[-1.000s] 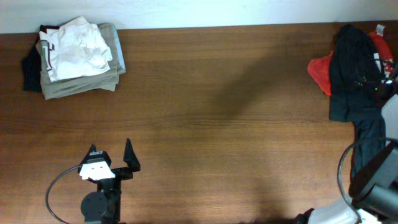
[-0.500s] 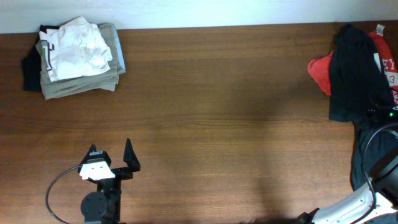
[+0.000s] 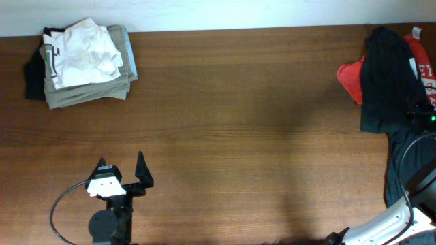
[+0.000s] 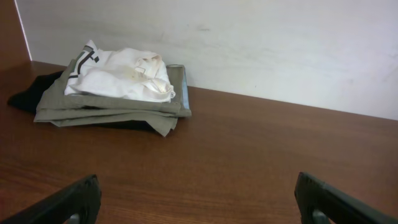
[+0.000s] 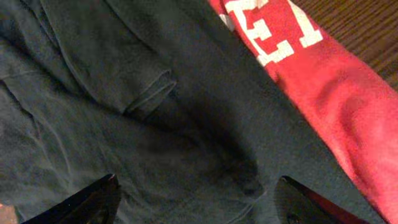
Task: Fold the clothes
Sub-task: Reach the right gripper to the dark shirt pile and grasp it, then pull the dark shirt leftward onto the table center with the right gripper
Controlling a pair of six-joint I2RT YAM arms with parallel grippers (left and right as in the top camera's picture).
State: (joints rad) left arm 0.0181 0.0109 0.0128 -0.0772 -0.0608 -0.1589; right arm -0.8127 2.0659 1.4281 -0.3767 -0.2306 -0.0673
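Note:
The black T-shirt (image 3: pixel 385 75) lies crumpled at the table's far right, partly over a red T-shirt, with a part hanging down the right edge. In the right wrist view the black T-shirt (image 5: pixel 155 118) fills most of the frame. My right gripper (image 5: pixel 200 202) is open just above the black fabric, with nothing between its fingers. In the overhead view part of the right arm, its cable and a green light show at the right edge. My left gripper (image 3: pixel 122 171) is open and empty over bare table at the lower left; it also shows in the left wrist view (image 4: pixel 199 199).
A red T-shirt (image 3: pixel 351 80) with white lettering (image 5: pixel 273 31) lies under the black one. A stack of folded white and khaki garments (image 3: pixel 85 62) sits at the far left corner, also in the left wrist view (image 4: pixel 115 90). A white wall runs behind the table.
My right arm has come down at the right edge of the overhead view, uncovering more of the black and red shirts. The left arm has not moved.

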